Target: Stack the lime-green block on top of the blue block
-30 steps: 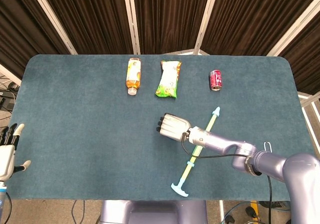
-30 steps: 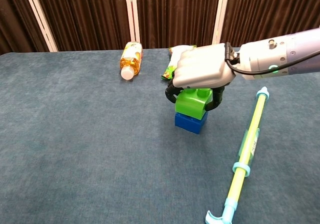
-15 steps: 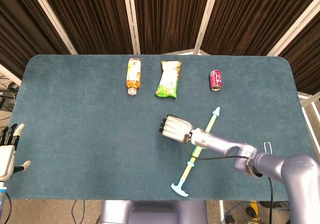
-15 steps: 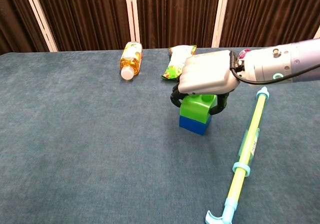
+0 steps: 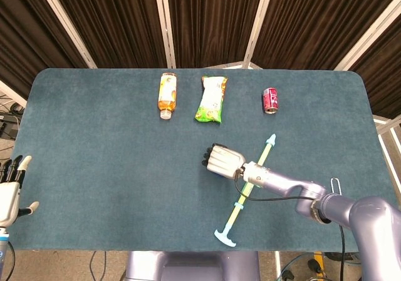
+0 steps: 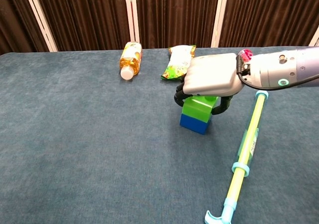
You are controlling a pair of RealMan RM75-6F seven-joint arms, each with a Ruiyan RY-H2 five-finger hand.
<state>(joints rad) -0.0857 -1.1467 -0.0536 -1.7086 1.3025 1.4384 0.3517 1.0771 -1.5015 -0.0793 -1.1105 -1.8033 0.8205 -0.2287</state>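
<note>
In the chest view the lime-green block [image 6: 198, 108] sits squarely on the blue block [image 6: 195, 123] near the table's middle. My right hand [image 6: 212, 78] lies palm-down over the green block, its dark fingers curled down around both sides of it, letting go of it. In the head view the right hand [image 5: 223, 159] hides both blocks beneath it. My left hand [image 5: 9, 190] hangs at the table's left edge, fingers apart, holding nothing.
A long yellow-green rod [image 6: 245, 151] with light-blue ends lies diagonally right of the blocks. At the far side lie an orange drink bottle [image 5: 166, 95], a green snack bag [image 5: 211, 99] and a red can [image 5: 270, 100].
My right hand has lowered the green block onto the blue block and pressed it flat; the stack and hand shifted slightly to the right. The left hand has stayed put.
</note>
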